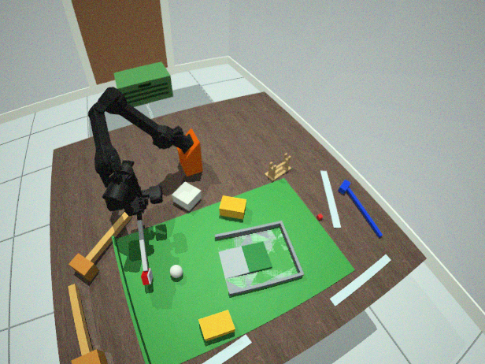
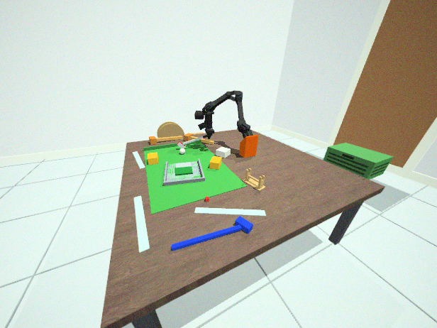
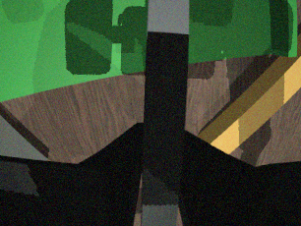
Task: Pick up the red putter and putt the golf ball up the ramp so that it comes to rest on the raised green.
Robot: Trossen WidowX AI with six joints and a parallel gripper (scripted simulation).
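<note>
My gripper (image 1: pixel 139 213) (image 2: pixel 209 136) is shut on the grip of the red putter. The putter's grey shaft (image 1: pixel 143 250) (image 2: pixel 193 140) slants down from the fingers, and its black grip (image 3: pixel 165 84) runs between them in the wrist view. The red and white putter head (image 1: pixel 146 277) (image 2: pixel 181 145) is just above the mat, left of the ball in the top view, with a gap between. The white golf ball (image 1: pixel 176 271) (image 2: pixel 182 151) is on the green mat (image 1: pixel 189 315) (image 2: pixel 159 202). The grey ramp (image 1: pixel 233 261) faces the ball and joins the raised green (image 1: pixel 257 257) (image 2: pixel 184 170).
A grey border (image 1: pixel 292 252) (image 2: pixel 184 182) surrounds the raised green on three sides. Yellow blocks (image 1: pixel 232 207) (image 1: pixel 216 325) stand either side of the lane. A white block (image 1: pixel 186 196) and an orange block (image 1: pixel 190 157) are near the arm. An orange mallet (image 1: pixel 106 238) lies beside the mat.
</note>
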